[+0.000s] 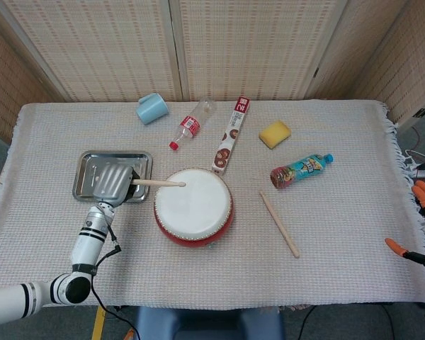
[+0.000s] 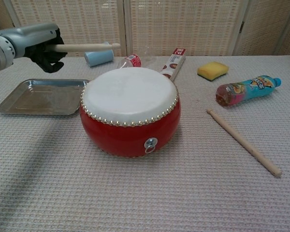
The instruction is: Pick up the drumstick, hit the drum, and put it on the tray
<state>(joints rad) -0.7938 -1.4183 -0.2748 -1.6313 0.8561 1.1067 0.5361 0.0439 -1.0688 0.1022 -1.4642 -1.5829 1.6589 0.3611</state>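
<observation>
- While the left hand [image 2: 36,41] gripped the drumstick [image 2: 84,47] by its butt end, fingers closed round the shaft, the stick was held roughly level, clear above the drum [image 2: 129,110].
- Long axis of the stick: from the hand across toward the drum, tip over the far part of the white skin in the head view, not touching it.
- Tray [image 1: 85,167]: on the table just left of the drum, directly under and behind the holding hand; nearer to that hand than the drum's centre was.
- Judgement: the put-down called for swinging the stick away from the drum and lowering it, long axis along the tray.
- Right hand: partly seen at the right edge of the head view.
- Second stick [image 1: 279,224]: on the table right of the drum, untouched.
</observation>
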